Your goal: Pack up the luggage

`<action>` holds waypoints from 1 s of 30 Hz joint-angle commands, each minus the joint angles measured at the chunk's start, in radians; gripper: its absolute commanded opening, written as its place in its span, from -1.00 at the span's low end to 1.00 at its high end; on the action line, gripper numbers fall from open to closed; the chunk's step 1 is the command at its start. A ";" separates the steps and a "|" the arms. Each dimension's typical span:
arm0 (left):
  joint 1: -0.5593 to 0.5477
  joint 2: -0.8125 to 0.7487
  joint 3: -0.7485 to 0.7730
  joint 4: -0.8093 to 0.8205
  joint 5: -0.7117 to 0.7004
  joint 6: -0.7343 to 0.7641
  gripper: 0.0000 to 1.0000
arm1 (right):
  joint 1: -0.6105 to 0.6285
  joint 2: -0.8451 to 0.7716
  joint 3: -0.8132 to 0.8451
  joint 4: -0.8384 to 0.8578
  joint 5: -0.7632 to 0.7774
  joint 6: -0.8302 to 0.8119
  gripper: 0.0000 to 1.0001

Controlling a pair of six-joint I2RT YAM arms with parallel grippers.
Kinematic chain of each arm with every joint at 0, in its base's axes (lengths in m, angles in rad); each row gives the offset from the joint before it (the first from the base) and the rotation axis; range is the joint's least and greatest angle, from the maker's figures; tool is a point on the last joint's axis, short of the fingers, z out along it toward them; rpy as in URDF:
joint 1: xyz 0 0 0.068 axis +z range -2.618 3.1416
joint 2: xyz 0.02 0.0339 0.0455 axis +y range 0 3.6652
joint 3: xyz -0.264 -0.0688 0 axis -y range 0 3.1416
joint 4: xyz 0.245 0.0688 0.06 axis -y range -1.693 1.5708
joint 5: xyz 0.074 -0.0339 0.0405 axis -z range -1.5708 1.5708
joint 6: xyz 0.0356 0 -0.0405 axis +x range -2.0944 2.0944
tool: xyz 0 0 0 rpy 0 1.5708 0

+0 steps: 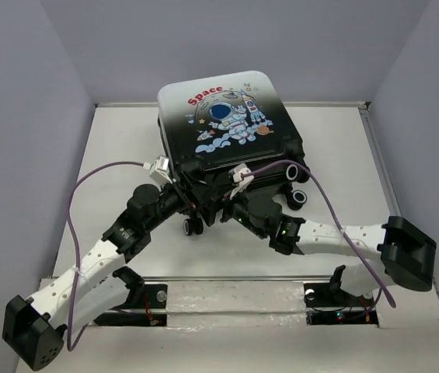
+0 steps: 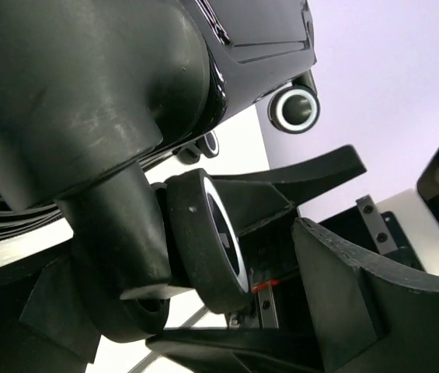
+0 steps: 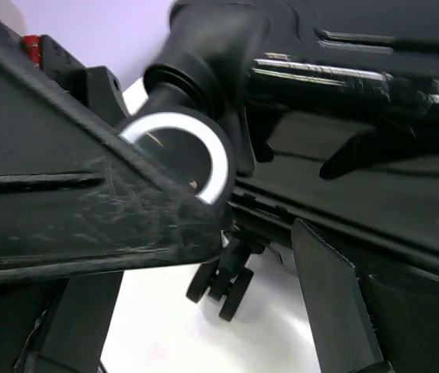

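White tabletop (image 1: pixel 102 155), boxed in by pale lilac walls (image 1: pixel 17 116). Luggage (image 1: pixel 223 116) lay closed at far centre, astronaut print up. Both arms bent inward, reaching low to its near, wheeled edge. Left hand (image 2: pixel 196 264): fingers apart, a wheel (image 2: pixel 215 225) between them. Right hand (image 3: pixel 262 233): fingers apart, beside the same wheel.

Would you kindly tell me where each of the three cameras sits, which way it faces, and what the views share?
Top external: above and behind the bases, looking down at the luggage; the left arm and right arm show.
Left wrist: on the left arm, facing the luggage's wheeled end, a wheel inside the left claw.
Right wrist: on the right arm, facing a white-ringed wheel beside the right claw.
Shared: all three show the luggage's wheels.
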 commanded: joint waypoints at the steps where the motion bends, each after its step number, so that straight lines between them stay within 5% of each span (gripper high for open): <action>1: -0.005 -0.053 0.000 0.211 -0.014 -0.025 0.98 | -0.026 0.045 0.091 0.082 -0.046 -0.079 0.81; 14: -0.005 -0.182 -0.112 0.283 -0.126 -0.134 0.98 | -0.036 0.198 0.099 0.536 -0.112 -0.044 0.91; 22: -0.005 -0.148 -0.115 0.309 -0.070 -0.129 0.98 | -0.036 0.305 0.180 0.647 0.032 0.010 0.80; 26: -0.005 -0.149 -0.122 0.315 -0.065 -0.129 0.98 | -0.036 0.347 0.194 0.705 0.117 0.034 0.23; 27: -0.004 -0.151 -0.125 0.315 -0.060 -0.124 0.98 | -0.036 0.347 0.185 0.725 0.130 0.039 -0.13; 30: -0.005 -0.166 -0.129 0.294 -0.066 -0.105 0.98 | -0.036 0.318 0.145 0.742 0.170 0.030 -0.65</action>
